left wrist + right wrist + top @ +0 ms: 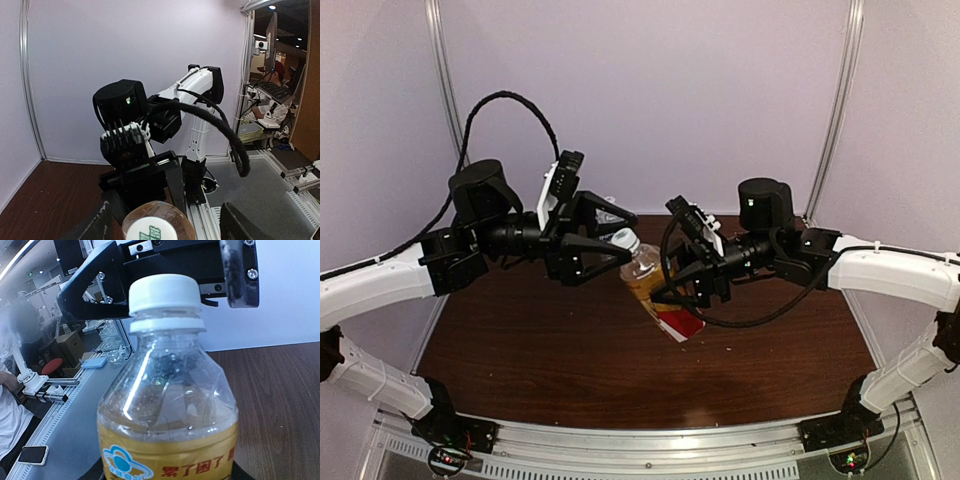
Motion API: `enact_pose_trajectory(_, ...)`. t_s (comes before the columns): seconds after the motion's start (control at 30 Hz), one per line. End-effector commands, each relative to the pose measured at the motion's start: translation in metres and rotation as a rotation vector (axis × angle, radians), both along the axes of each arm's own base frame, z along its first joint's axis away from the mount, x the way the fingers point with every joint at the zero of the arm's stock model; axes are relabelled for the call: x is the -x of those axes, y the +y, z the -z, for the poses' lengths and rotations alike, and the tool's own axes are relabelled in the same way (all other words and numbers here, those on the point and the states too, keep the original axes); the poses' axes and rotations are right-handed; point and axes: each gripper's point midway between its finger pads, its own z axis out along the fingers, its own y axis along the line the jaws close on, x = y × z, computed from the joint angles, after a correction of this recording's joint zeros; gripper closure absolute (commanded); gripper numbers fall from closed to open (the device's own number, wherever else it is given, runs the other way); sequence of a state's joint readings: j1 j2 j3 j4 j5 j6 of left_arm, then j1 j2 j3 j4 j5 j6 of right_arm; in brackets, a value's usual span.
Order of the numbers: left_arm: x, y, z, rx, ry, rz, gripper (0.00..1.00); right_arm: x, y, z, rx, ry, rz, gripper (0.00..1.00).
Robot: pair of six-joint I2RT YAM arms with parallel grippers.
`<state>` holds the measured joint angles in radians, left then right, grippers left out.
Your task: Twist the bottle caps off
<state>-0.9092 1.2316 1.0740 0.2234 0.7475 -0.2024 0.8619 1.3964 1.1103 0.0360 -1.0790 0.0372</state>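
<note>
Amber bottle (165, 410) in pinch of right claw (662, 285), its white cap (162, 292) inside the spread left claw (623, 240)

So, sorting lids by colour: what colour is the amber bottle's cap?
White cap, clearest in right wrist view.

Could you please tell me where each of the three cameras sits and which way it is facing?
Top external: above and behind the bases, looking down at the table; both arms show, left hand and right hand meeting at the amber bottle.
Left wrist: looks along its own fingers at the white cap end-on, right arm beyond.
Right wrist: close against the bottle's side, facing the left hand's fingers; its own fingers hardly show.
Shared: all three show the cap.
</note>
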Motion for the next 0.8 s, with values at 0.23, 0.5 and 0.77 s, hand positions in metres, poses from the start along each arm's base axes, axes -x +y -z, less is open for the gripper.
enact_pose_trajectory(0.23,0.002,-0.001,-0.018,0.072,-0.046,0.059,0.47,0.003,0.002,-0.014,-0.041,-0.012,-0.032,0.48)
enact_pose_trajectory(0.5,-0.005,-0.005,-0.011,0.057,-0.008,0.053,0.58,0.001,0.001,-0.015,-0.039,-0.024,-0.009,0.48)
enact_pose_trajectory(0.77,-0.008,-0.004,-0.012,0.062,0.007,0.027,0.7,-0.005,0.001,-0.012,-0.024,-0.04,0.035,0.48)
